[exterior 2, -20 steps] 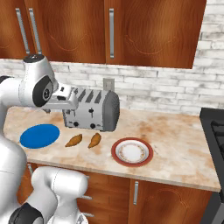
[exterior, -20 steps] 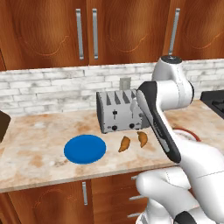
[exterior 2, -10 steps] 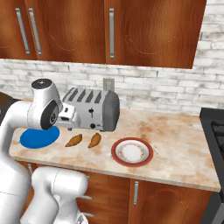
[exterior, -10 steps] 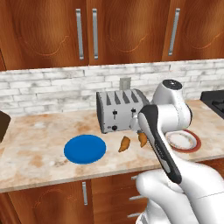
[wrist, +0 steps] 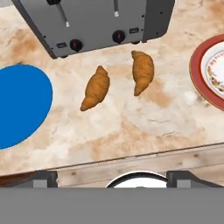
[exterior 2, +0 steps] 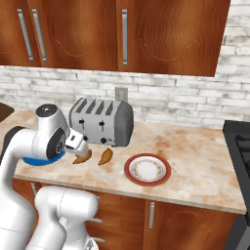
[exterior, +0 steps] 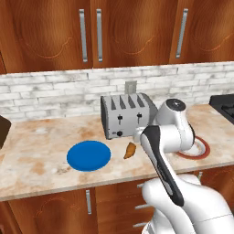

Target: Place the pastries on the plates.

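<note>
Hand view: the gripper (wrist: 112, 177), fingers wide apart and empty, has swung down over the counter edge, both pastries (wrist: 96, 88) (wrist: 143, 71) lying untouched between blue plate (wrist: 19, 103) and red-rimmed plate (wrist: 209, 70), toaster (wrist: 94, 22) beyond, pickup imminent.

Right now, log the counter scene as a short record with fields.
pastries: left pastry and right pastry, both bare on the counter, apart, in front of the toaster
blue plate: holds nothing, left of the pastries in the hand view
red-rimmed plate: holds nothing, on their right
hand: above the pastries, holding nothing; open
task: no pastry plated yet
</note>
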### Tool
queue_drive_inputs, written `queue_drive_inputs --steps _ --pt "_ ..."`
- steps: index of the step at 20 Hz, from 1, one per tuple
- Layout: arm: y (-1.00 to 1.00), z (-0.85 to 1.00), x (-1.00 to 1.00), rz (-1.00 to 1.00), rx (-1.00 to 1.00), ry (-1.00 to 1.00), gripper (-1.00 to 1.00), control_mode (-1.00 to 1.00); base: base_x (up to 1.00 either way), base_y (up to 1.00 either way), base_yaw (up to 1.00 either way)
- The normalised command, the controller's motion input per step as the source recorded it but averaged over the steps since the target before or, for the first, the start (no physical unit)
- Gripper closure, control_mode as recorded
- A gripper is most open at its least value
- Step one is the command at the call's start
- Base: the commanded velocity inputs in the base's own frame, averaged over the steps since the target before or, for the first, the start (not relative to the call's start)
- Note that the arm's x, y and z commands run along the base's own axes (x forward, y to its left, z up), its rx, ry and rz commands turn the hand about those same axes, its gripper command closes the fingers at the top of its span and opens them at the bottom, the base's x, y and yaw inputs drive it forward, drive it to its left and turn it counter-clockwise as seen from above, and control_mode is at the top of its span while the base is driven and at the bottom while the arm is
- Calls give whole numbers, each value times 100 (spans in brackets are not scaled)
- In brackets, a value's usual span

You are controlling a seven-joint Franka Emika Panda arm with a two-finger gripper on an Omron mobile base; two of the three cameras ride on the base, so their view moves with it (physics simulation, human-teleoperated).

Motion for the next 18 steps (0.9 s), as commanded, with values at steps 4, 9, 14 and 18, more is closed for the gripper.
queue_drive_inputs --steps 4,9,14,18 --pt "10 -26 20 -20 9 0 -100 -100 0 0 0" --pt "16 -10 39 -18 1 1 -100 -100 0 0 0" --pt "8 -39 58 -7 6 14 -100 -100 0 0 0" --pt "0 -44 59 0 6 7 -100 -100 0 0 0"
